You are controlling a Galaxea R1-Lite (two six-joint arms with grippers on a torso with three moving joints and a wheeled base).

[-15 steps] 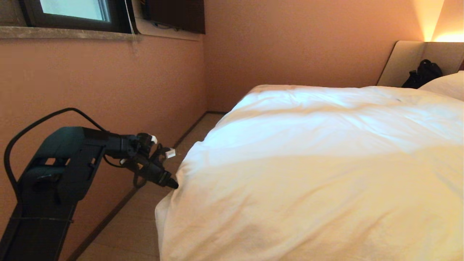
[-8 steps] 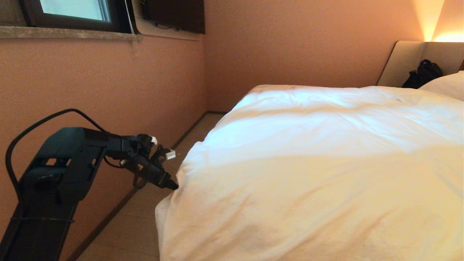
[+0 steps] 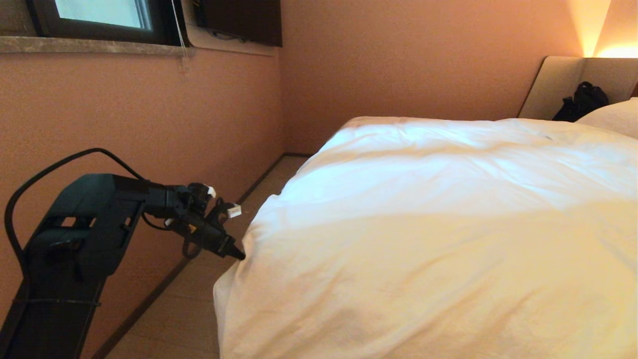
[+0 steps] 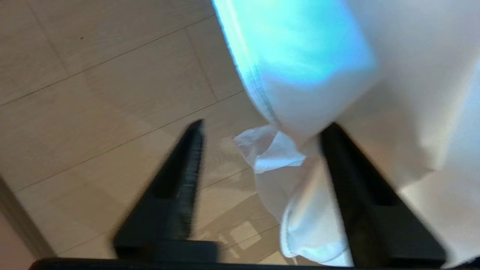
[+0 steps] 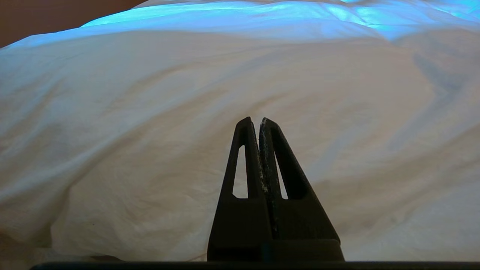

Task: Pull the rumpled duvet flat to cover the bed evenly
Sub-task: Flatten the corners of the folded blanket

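The puffy white duvet (image 3: 423, 224) lies over the bed, whose beige headboard (image 3: 553, 85) shows at the far right. The duvet's near left corner hangs toward the floor. My left gripper (image 3: 238, 253) is at that corner, pointing down at the duvet's edge. In the left wrist view the left gripper (image 4: 264, 123) stands open, with the hanging duvet corner (image 4: 300, 210) between its fingers and against one finger (image 4: 360, 195). My right gripper (image 5: 257, 119) is shut and empty, hovering just over the duvet (image 5: 150, 93); it is out of the head view.
A narrow strip of wooden floor (image 3: 184, 309) runs between the bed and the pink wall (image 3: 149, 124) on the left. A white pillow (image 3: 613, 117) and a black bag (image 3: 580, 102) lie by the headboard. A window (image 3: 99, 15) is above.
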